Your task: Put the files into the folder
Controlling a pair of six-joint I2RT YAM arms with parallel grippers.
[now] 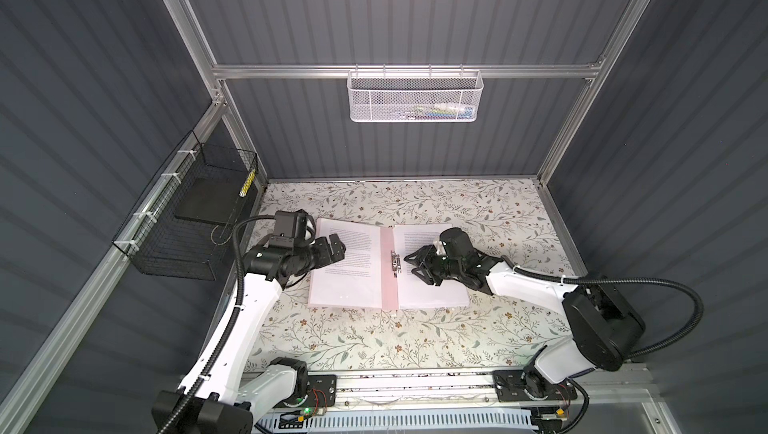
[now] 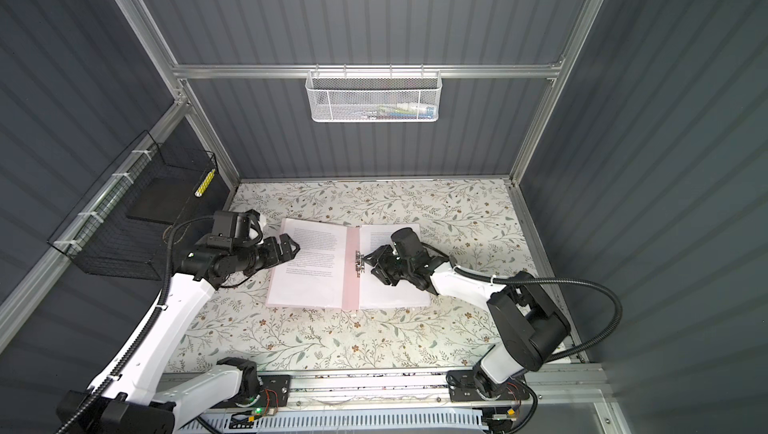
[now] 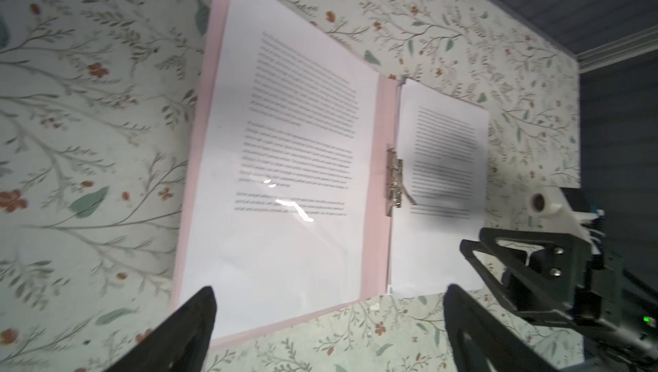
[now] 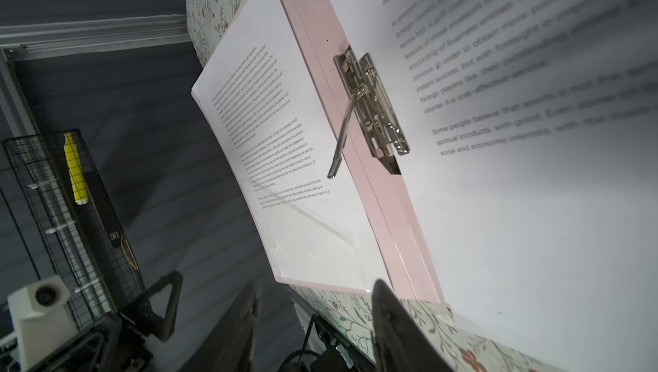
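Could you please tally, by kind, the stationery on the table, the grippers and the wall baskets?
Folder: 1
Paper stacks: 2
Grippers: 2
Wall baskets: 2
Total: 7

This is a robotics lab test cell. A silver aluminium extrusion frame (image 1: 291,72) holds dark grey ribbed wall panels (image 1: 395,8) around a desk covered in a floral-print sheet (image 1: 374,340). 2 white-and-black robot arms (image 1: 253,307) are mounted on a metal rail (image 1: 415,382) at its front edge, beside exposed wiring (image 1: 320,400). A white mesh basket (image 1: 415,99) and a black wire basket (image 1: 174,261) hang on the frame.
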